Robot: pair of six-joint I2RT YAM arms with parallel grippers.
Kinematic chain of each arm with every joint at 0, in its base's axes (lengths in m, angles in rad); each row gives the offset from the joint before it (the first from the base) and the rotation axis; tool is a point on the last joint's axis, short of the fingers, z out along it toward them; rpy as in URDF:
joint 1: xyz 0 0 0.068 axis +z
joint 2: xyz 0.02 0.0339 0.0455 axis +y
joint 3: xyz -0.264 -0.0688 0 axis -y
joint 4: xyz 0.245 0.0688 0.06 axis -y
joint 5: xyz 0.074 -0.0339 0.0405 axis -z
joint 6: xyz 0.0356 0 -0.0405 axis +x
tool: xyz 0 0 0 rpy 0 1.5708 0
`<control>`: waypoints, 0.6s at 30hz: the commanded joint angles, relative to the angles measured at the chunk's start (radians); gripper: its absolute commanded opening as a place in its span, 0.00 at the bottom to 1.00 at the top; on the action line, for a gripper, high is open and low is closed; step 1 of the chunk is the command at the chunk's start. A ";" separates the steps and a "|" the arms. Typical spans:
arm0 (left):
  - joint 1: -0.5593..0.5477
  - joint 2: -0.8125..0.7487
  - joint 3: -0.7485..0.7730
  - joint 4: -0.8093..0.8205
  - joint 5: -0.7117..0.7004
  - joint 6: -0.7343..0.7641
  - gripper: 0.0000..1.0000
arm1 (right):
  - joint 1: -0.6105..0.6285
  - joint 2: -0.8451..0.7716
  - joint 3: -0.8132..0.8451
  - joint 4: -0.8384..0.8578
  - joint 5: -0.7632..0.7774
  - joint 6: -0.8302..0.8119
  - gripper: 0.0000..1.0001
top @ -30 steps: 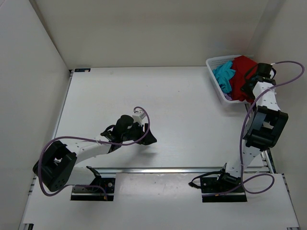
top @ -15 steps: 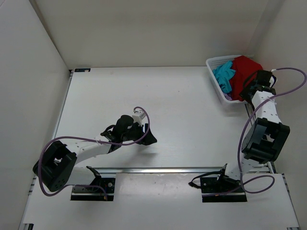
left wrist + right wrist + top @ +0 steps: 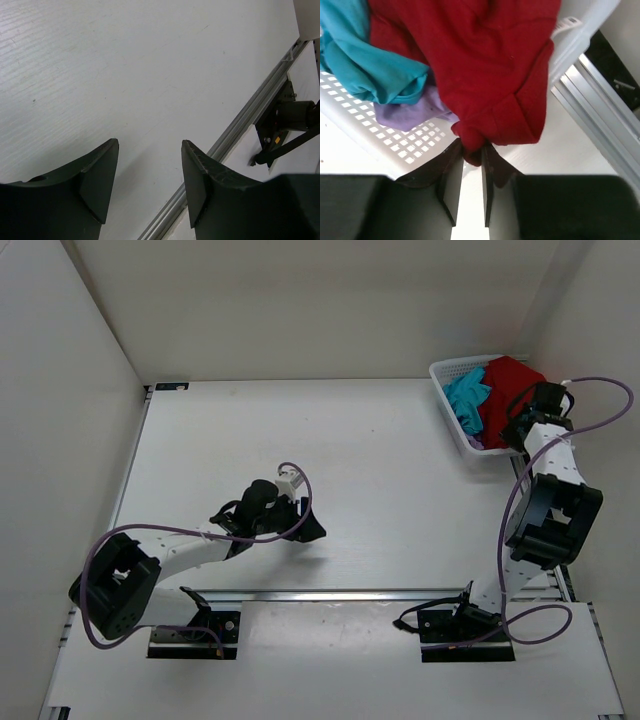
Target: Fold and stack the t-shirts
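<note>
T-shirts (image 3: 492, 398) all three sit bunched in the white mesh basket (image 3: 447, 368), none folded, none on the table (image 3: 380, 470)

Top view: dark red shirt (image 3: 510, 380) heaped on the basket's side nearest the right arm and spilling over that rim, teal shirt (image 3: 466, 398) beside it deeper in the basket, only a sliver of lavender shirt (image 3: 477, 442) at the basket's near corner. The arm's wrist covers the right gripper (image 3: 471, 150) here, so the grip cannot be read from above

Right wrist view fills that in: both fingers clenched on a hanging fold of the dark red shirt, just outside the basket's wall, fabric bulging above the fingertips (image 3: 454, 165). Lavender lies under the teal and the red, pressed against the mesh side wall. Teal touches red along one edge

Left gripper (image 3: 150, 150) is well apart from the basket, low over bare table; left wrist view shows its jaws spread with nothing between them, and an aluminium rail (image 3: 240, 130) running past on the side away from the basket

Purple cable (image 3: 595, 390) loops out beside the basket from the right wrist; red cloth draped over the rim hides part of the basket's wall
</note>
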 commanded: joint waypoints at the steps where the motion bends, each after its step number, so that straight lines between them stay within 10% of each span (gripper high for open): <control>1: -0.019 0.016 0.026 0.018 0.008 0.000 0.63 | 0.028 -0.009 0.036 0.062 0.031 -0.028 0.12; 3: -0.021 0.030 0.031 0.015 0.011 0.005 0.61 | 0.030 -0.003 0.054 0.059 0.047 -0.025 0.00; 18: 0.002 -0.011 0.084 -0.048 -0.018 -0.009 0.54 | 0.241 -0.563 0.272 0.159 0.085 -0.140 0.00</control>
